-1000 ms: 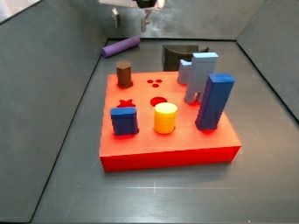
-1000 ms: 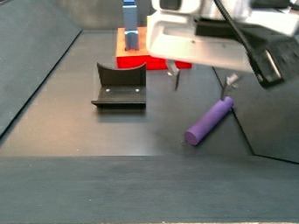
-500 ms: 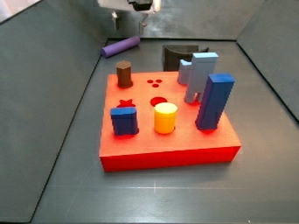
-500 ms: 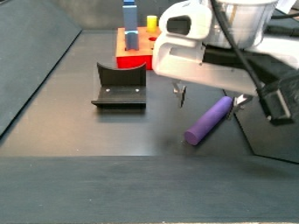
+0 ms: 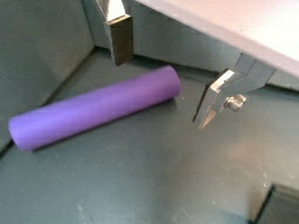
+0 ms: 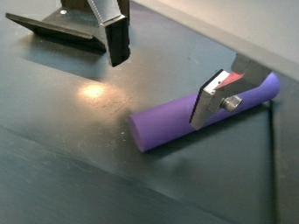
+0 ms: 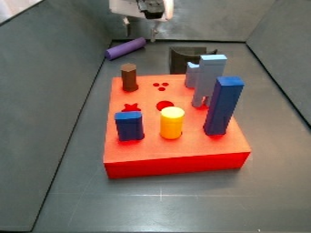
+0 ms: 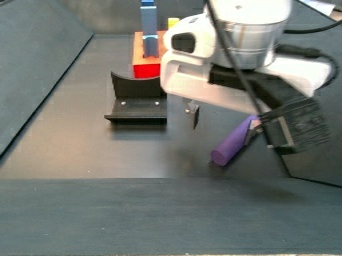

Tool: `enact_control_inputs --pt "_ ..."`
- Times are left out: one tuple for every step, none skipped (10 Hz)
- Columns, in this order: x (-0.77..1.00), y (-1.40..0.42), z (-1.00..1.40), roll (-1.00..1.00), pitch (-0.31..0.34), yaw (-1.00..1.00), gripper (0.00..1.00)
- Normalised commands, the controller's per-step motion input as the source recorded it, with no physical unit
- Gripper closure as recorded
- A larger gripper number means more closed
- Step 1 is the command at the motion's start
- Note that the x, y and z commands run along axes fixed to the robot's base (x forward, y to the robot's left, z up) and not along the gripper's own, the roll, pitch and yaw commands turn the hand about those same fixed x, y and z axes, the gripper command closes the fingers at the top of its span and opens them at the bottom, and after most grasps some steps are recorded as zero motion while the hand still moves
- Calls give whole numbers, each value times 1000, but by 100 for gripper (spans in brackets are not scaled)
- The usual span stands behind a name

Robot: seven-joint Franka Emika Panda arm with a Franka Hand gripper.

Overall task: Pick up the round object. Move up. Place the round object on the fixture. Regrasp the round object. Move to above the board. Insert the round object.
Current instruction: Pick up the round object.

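1. Gripper (image 5: 163, 77) is hanging wide open and empty, its fingers straddling the purple peg (image 5: 96, 109) without touching it.
2. Compared with a second ago, it is sitting lower over the peg; a grasp looks imminent.
3. Peg is lying on the floor by the wall, near the fixture (image 8: 136, 98).
4. Both side views are showing the red board (image 7: 174, 127).

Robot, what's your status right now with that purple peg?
Pincer open, fingers straddling the purple peg, not gripping yet. Peg lying flat on the floor by the wall. Nothing in the way.
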Motion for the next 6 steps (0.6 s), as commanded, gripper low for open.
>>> enact_control_inputs --pt "0 37 -440 -290 -244 -200 0" --pt "-43 74 -346 -304 -316 -203 0" --pt "-89 117 -320 -289 -353 -154 0" --pt "-54 154 -326 -283 -351 -103 0" --pt "-26 169 -320 -289 -350 -71 0" --pt "-9 177 -323 -287 -344 -46 0"
